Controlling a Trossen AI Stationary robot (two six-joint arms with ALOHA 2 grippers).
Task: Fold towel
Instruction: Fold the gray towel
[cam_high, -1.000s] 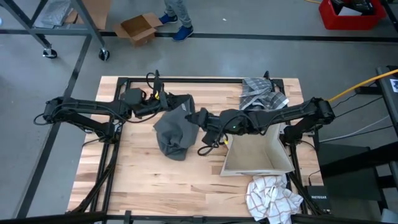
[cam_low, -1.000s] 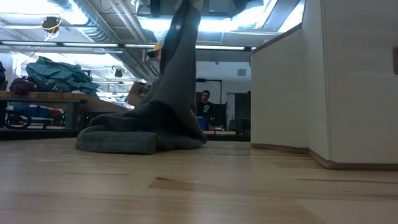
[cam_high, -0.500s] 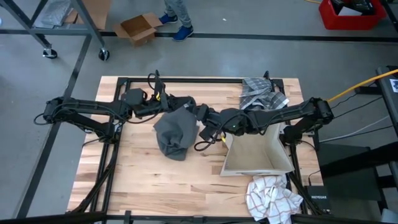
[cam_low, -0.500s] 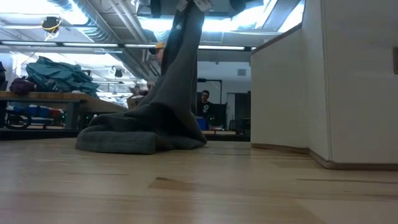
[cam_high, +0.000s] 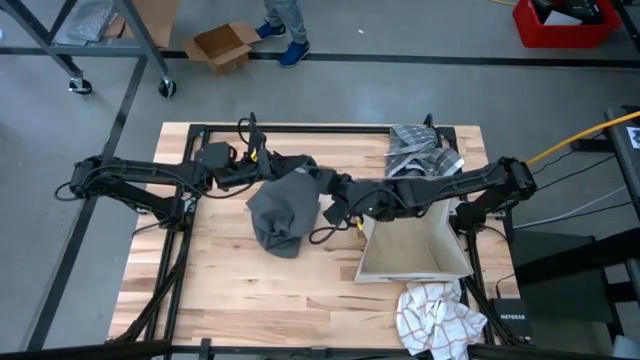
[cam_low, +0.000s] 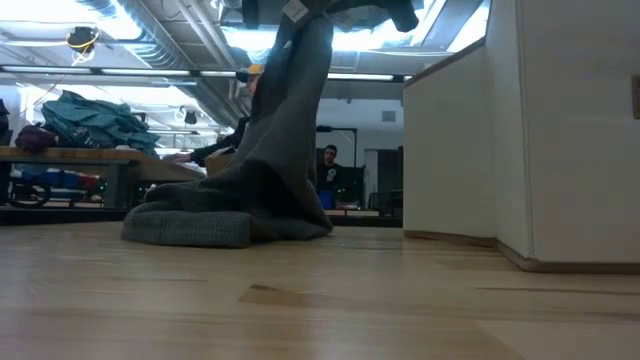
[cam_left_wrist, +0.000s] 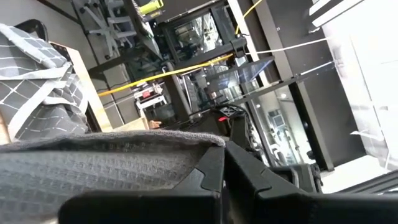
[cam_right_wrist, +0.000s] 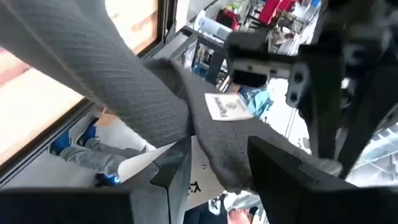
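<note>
Filling most of the high view is the wooden counter. Next in size come the two dark arms, reaching in from each side and meeting near the middle.

A white box sits on the right part of the counter, beside the right arm. The gray towel is near the middle, a bit to the left. Its lower part lies in a bunched heap on the wood, and its top edge is lifted up in the air, so in the low view it hangs like a tall tent.

A gray checked cloth lies at the far right corner. A white checked cloth lies at the near right corner, just below the box.

The left end effector is clenched tight on the towel's top edge. The right end effector is just beside it at the same raised edge. Its two fingers stand apart with a fold of the towel and a small white tag between them.
</note>
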